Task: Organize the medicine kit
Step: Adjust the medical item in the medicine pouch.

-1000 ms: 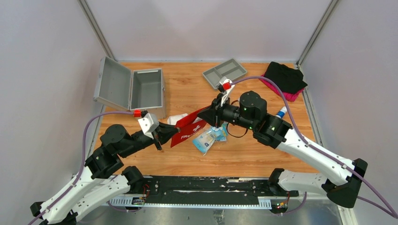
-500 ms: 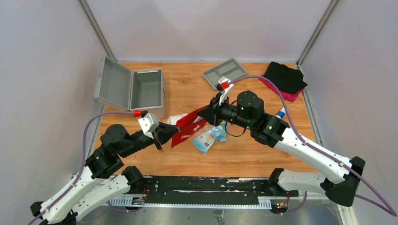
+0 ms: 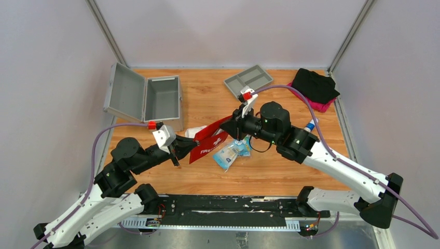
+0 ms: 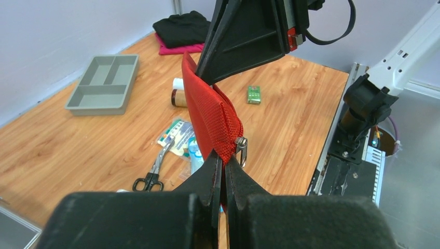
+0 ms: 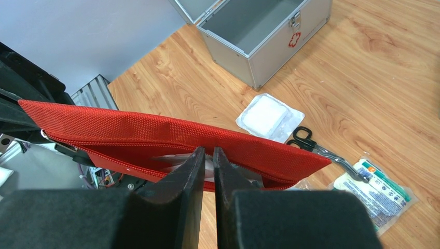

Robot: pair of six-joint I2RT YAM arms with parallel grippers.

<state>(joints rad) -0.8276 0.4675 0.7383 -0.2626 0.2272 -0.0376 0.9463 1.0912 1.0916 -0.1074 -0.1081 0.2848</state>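
Metal case (image 3: 162,98) stands at far left of the bench (image 3: 207,101), lid open and leaning left. Red pouch (image 5: 155,132) is held off the bench near the middle, between both arms. Left tool (image 4: 224,165) is pinched tight on its zip-pull end. Right tool (image 5: 207,155) is closed on the clear-white packet inside the pouch's open mouth. Scissors (image 4: 150,177) and a gauze packet (image 5: 270,116) lie on the bench below.

Medicine kit (image 5: 275,52) lid partly off-frame
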